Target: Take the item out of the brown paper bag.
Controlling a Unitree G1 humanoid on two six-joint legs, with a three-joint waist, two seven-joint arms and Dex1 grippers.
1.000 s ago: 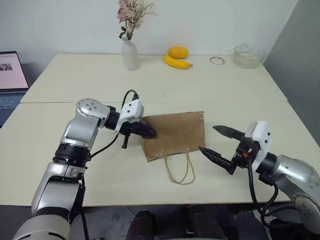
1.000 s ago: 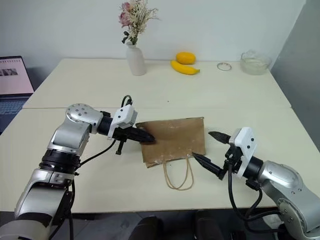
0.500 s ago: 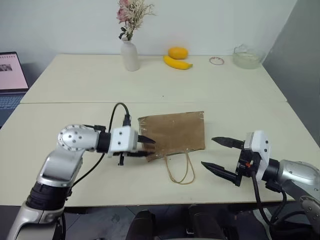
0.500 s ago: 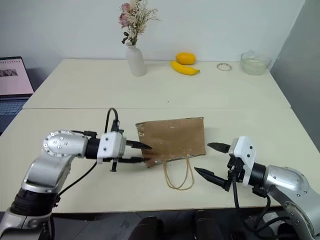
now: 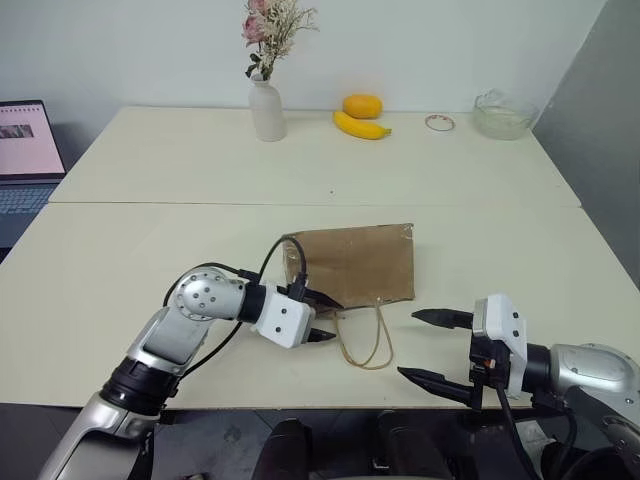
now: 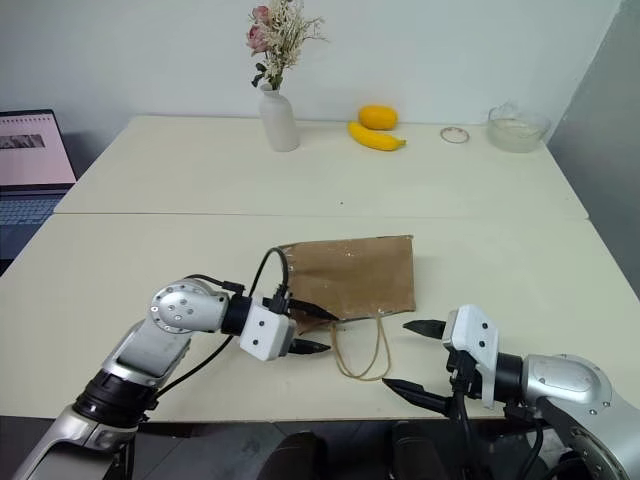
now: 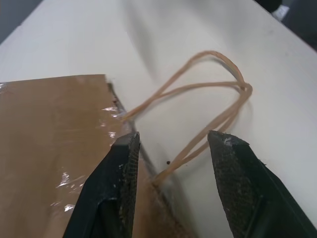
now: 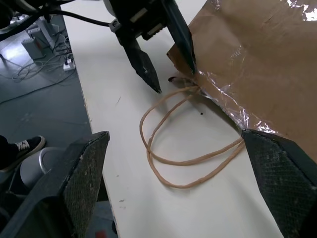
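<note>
Near the middle of the left eye view, the brown paper bag (image 5: 357,265) lies flat on the worktop (image 5: 160,190), with its thin loop handles (image 5: 366,338) spread out toward the bottom of the frame. I cannot see the item, so I guess it is hidden inside the bag (the bag looks very flat, though).

My left gripper (image 5: 328,317) sits at the bag's lower left corner, right where the handles start. Its two fingers are partly apart and have nothing between them. In the left wrist view one finger (image 7: 115,188) is right at the bag's edge and the other (image 7: 237,183) is over the bare worktop, with one end of a handle strap between them.

My right gripper (image 5: 432,347) hangs at the lower right of the frame, near the handles but apart from them. It is spread very wide and holds nothing.

I think the bag will feel light and floppy. The paper is creased and will bend or crumple if I pinch hard, and the shiny taped edge may be slippery. A good place to hold is the open edge by the handles, or the handles themselves, so one gripper can lift the mouth open while the other reaches in. A small bottle inside would be stiff and smooth, so I would grip it around its middle.
</note>
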